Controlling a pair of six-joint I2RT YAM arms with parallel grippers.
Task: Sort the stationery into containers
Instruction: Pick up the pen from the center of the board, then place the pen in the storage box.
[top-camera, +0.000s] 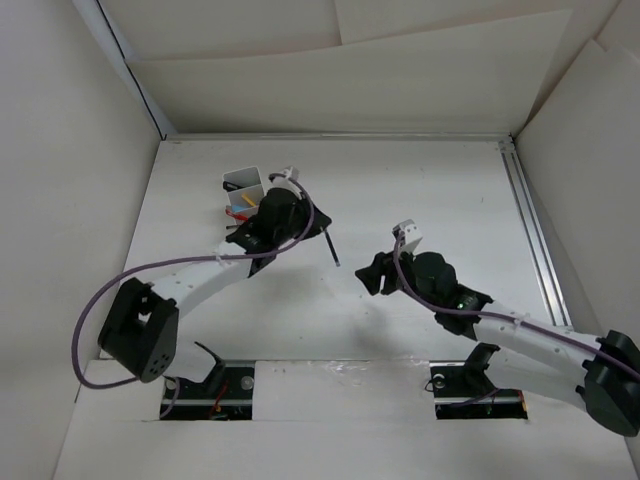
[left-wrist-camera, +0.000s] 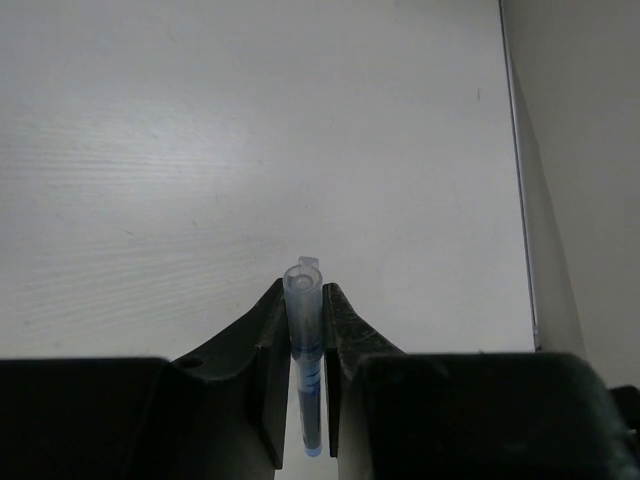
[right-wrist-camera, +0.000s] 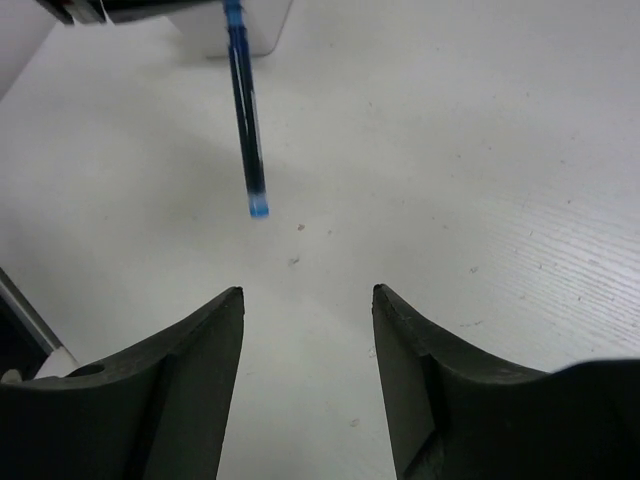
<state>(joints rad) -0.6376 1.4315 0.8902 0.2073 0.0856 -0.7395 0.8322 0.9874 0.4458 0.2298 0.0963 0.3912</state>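
1 blue pen (right-wrist-camera: 245, 110), 1 white box (top-camera: 243, 182) with 2 compartments, 2 grippers: left gripper (left-wrist-camera: 304, 300), right gripper (right-wrist-camera: 305, 300); coloured items (top-camera: 240, 208) inside box too small to count

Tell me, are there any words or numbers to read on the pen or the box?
No words, numbers or signs can be read in any view.
Blue pen, held in the left gripper: there are dark marks on its barrel, too blurred to read.
White box: no label shows, and it is too small in the top view to tell more.

blue pen (right-wrist-camera: 245, 110), white box (top-camera: 243, 182), black jaws
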